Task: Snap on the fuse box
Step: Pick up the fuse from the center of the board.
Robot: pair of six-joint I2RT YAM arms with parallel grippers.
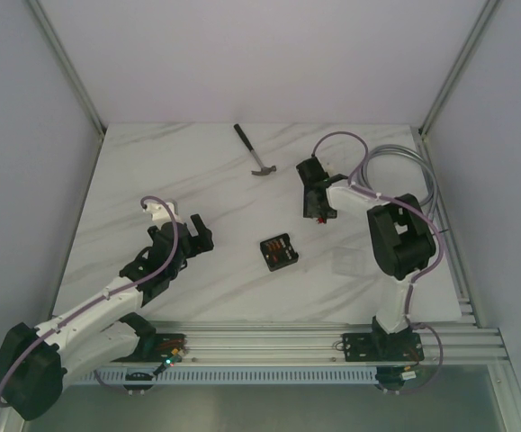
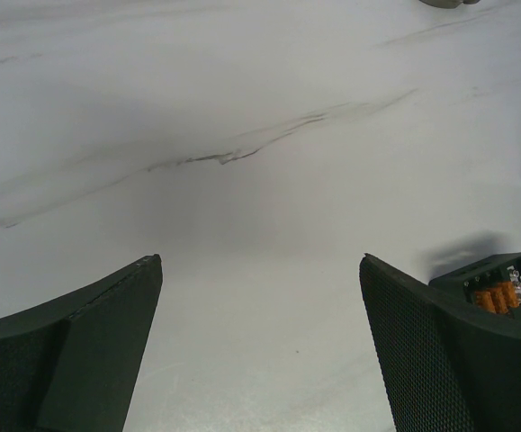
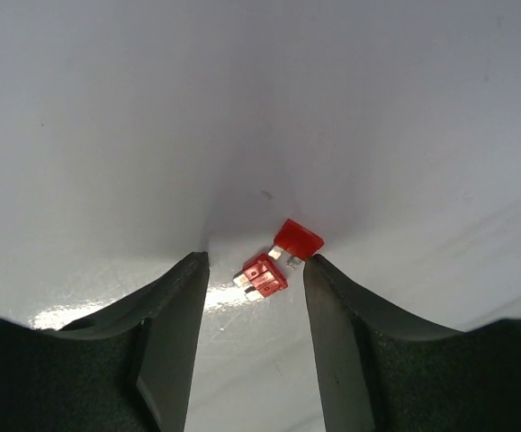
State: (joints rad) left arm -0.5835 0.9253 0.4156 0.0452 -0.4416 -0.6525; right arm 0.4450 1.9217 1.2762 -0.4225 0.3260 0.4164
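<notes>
Above the table (image 1: 152,162) the left gripper (image 2: 260,263) is standing wide apart and holding nothing; the right gripper (image 3: 256,259) is also parted, gripping nothing. The fuse box (image 1: 278,253) is lying between them, just beside the left gripper's right finger and near the right gripper's left side. Two red fuses (image 3: 264,274) are lying loose between the right fingers, one just beside a fingertip; I am fearing that any sideways move may be knocking them away. The box is facing upward, slots showing; being almost square, it is showing no clear long axis.
</notes>
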